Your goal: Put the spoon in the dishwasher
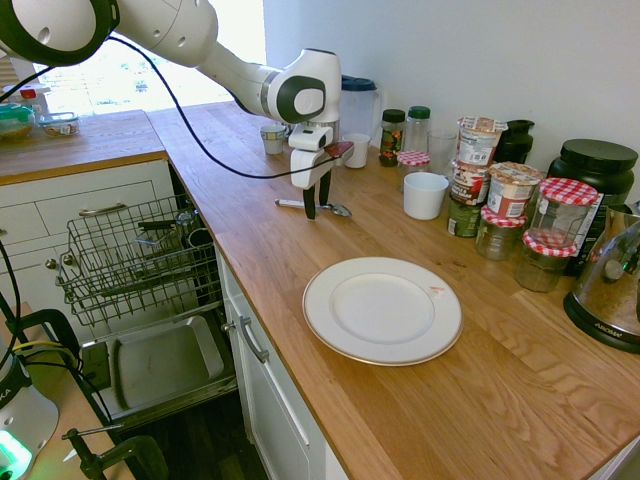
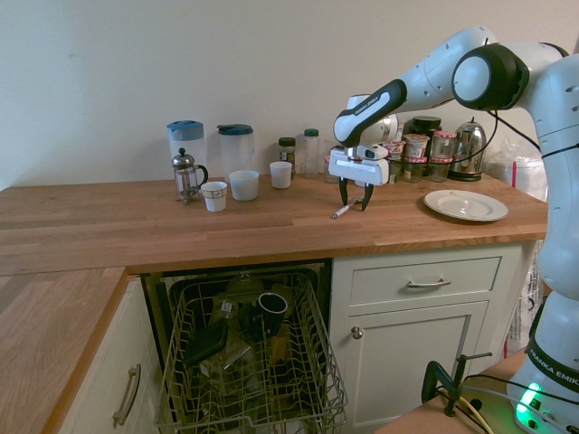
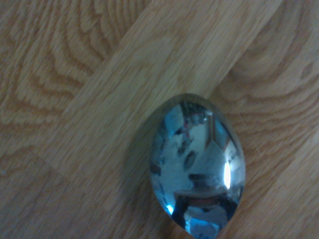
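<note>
First exterior view: tool (image 1: pixel 317 207) hanging released, fingers straddling the spoon (image 1: pixel 312 207) lying on the tabletop (image 1: pixel 300 260), upper centre; dishwasher (image 1: pixel 135 265) rack sitting pulled out, lower left.

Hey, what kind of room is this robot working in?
A home kitchen, most likely: a wooden countertop carries a white plate, a spoon and food jars, and an open dishwasher with its rack pulled out sits under the counter.
</note>
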You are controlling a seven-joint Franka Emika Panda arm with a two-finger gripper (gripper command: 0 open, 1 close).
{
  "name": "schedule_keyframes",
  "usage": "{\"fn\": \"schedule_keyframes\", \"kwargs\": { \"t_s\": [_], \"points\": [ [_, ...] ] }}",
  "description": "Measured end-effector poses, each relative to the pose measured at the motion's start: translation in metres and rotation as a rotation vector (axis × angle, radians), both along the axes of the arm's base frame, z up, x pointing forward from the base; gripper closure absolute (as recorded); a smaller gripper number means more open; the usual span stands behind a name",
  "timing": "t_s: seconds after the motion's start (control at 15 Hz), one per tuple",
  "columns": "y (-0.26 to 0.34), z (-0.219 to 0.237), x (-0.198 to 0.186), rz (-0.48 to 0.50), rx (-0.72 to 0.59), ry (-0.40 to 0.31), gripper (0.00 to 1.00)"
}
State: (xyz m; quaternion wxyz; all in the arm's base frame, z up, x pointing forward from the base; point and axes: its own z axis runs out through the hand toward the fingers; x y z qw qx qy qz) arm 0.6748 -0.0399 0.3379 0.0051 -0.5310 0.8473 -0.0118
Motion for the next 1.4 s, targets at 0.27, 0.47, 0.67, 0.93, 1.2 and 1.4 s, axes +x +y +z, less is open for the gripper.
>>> {"fn": "schedule_keyframes", "kwargs": {
  "t_s": [0.27, 0.47, 0.67, 0.93, 1.2, 1.4],
  "points": [
    [0.000, -0.001, 0.001, 0.002, 0.008, -0.022, 1.00],
    [-0.001, -0.002, -0.007, 0.001, 0.016, -0.055, 1.00],
    [-0.002, -0.003, -0.017, 0.012, 0.017, -0.077, 1.00],
    [0.007, -0.001, -0.028, 0.063, 0.014, -0.084, 1.00],
    [0.030, 0.035, -0.054, 0.136, -0.025, -0.099, 1.00],
    [0.066, 0.083, -0.087, 0.221, -0.050, -0.116, 1.00]
  ]
}}
